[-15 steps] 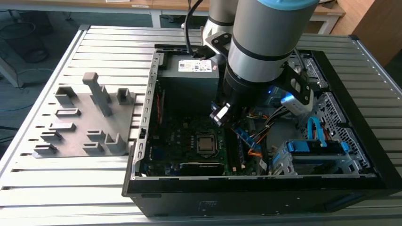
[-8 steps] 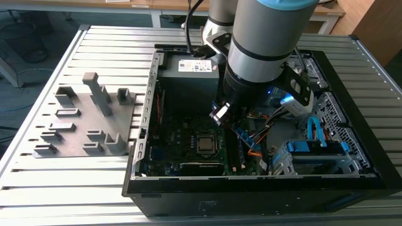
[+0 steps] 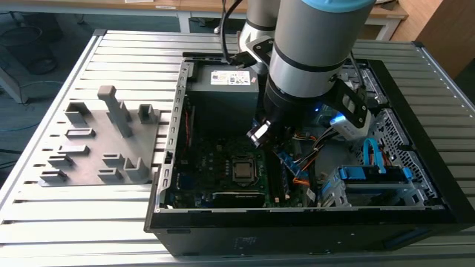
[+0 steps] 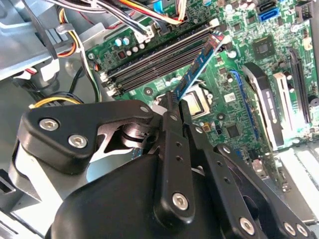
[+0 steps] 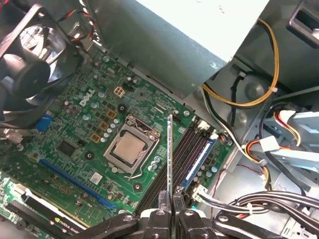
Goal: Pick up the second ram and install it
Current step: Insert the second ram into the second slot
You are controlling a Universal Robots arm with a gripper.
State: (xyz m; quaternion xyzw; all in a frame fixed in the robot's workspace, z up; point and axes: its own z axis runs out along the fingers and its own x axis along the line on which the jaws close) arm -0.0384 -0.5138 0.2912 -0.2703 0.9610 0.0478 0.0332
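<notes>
Black fingers of the gripper (image 5: 171,198) sit closest in both wrist views. They are clamped on the flat faces of the ram (image 5: 171,149), which stands on edge between them and runs out ahead of the tips. In the second wrist view the ram (image 4: 202,62) shows a blue-labelled face slanting over the slots (image 4: 154,59).

Just beyond, in the first wrist view, its thin edge runs at an angle to the slots (image 5: 188,149), its far end on the side next to the socket (image 5: 130,148). Whether the lower edge touches a slot I cannot tell.

I judge the ram light and stiff but thin. It would bend or crack under a sideways load, and its contact edge should stay untouched. The sound hold is a pinch on the two faces near the upper edge, about mid-length, so that pressure goes straight down.

Farther off lie the green board (image 5: 75,124) and cables (image 5: 279,204). In the exterior view the arm reaches into the case (image 3: 297,233), with the grey fixture (image 3: 97,144) well apart on the exterior view's left.
</notes>
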